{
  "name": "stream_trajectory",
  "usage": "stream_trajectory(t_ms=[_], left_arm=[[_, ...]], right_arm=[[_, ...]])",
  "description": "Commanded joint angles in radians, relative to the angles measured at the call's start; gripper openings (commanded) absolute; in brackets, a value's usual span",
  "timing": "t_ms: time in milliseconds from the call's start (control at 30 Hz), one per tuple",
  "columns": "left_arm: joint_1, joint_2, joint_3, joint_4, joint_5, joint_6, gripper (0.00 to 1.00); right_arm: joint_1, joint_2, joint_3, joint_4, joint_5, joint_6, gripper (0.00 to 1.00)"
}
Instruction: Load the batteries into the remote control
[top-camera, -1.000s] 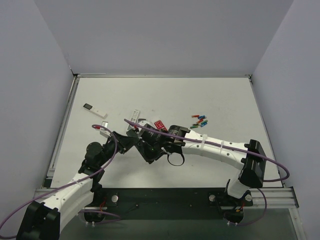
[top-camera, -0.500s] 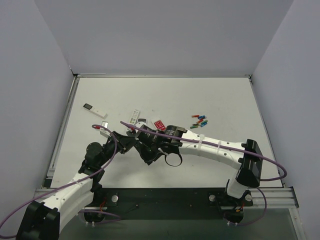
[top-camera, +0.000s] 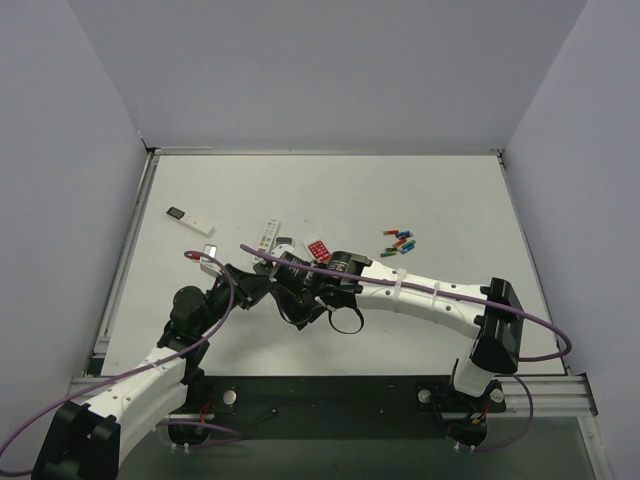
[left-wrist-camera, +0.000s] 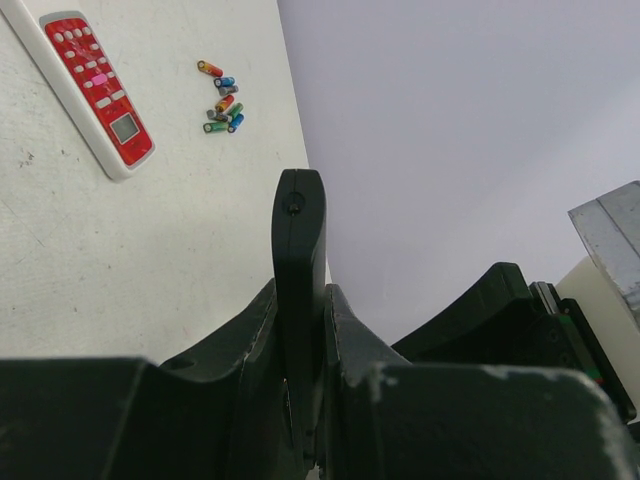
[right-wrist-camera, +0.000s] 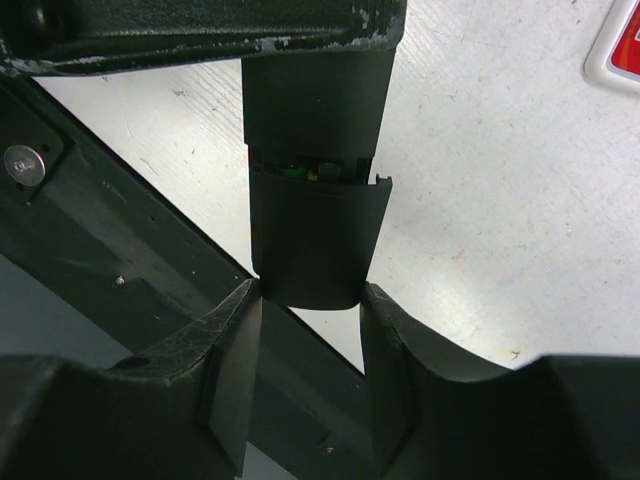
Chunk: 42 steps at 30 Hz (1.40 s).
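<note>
Left gripper (left-wrist-camera: 300, 312): yours is clamped tight on one end of a dark casing (left-wrist-camera: 298, 225), which sits edge-on between the fingers.
Right gripper (right-wrist-camera: 308, 300): only partly closed, but your fingers press both sides of the casing's other end. A seam there shows a bit of green.
Remote control (top-camera: 269, 231): the white one's flat on the table (top-camera: 450, 200), just past where your grippers meet.
Batteries (top-camera: 400, 241): loose little pile off to the right, well apart from it.

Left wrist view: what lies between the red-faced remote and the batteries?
Bare table only; the red-faced remote and batteries lie apart, plain in the left wrist view.
</note>
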Motion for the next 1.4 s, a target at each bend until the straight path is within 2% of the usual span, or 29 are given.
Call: stream_trajectory(t_ms=[0,567,1367], left_arm=[[-0.004,-0.015,0.007,0.101,0.009,-0.009,0.0],[-0.007,-0.018,0.018,0.113,0.022,0.01,0.0],[-0.019,-0.017,0.046,0.112,0.055,0.011,0.0]], right_arm=[[0.012,0.002,0.043,-0.056,-0.002,-0.008,0.12],[0.015,0.016,0.049,-0.063,0.009,-0.008,0.12],[0.015,0.015,0.052,-0.076,0.061,-0.028,0.18]])
